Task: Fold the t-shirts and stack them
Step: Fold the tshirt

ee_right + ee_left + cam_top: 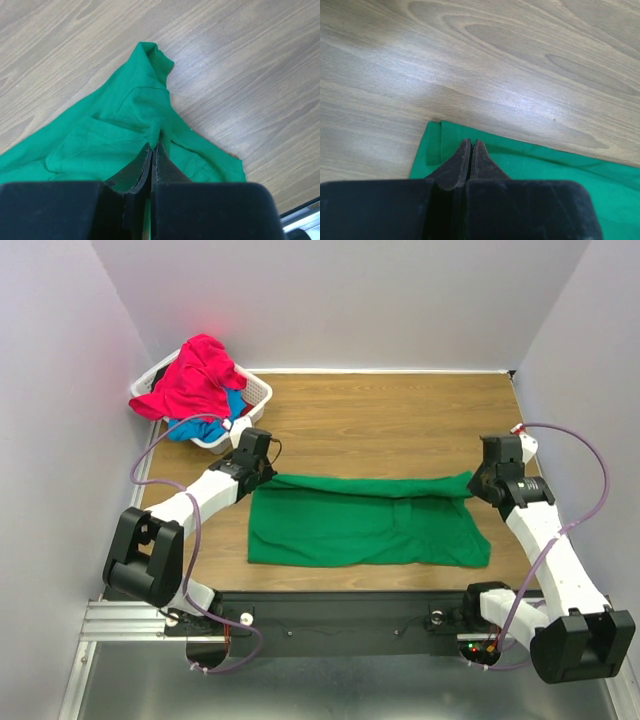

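The bright green t-shirt (365, 525) lies folded into a wide strip on the wooden table, near the front edge. My left gripper (266, 476) sits at its far left corner. In the left wrist view its jaws (471, 142) are pressed together low on the flat green cloth (545, 170). My right gripper (476, 483) is at the far right corner. In the right wrist view it (155, 146) is shut on a raised pinch of the green cloth (110, 130). The pinkish-red t-shirt (200, 375) and the blue t-shirt (236, 406) lie bunched in the basket.
The white slotted basket (262, 392) stands at the table's far left corner, just behind my left arm. Bare wood (400, 420) stretches behind the green shirt. Grey walls close in the left, back and right sides.
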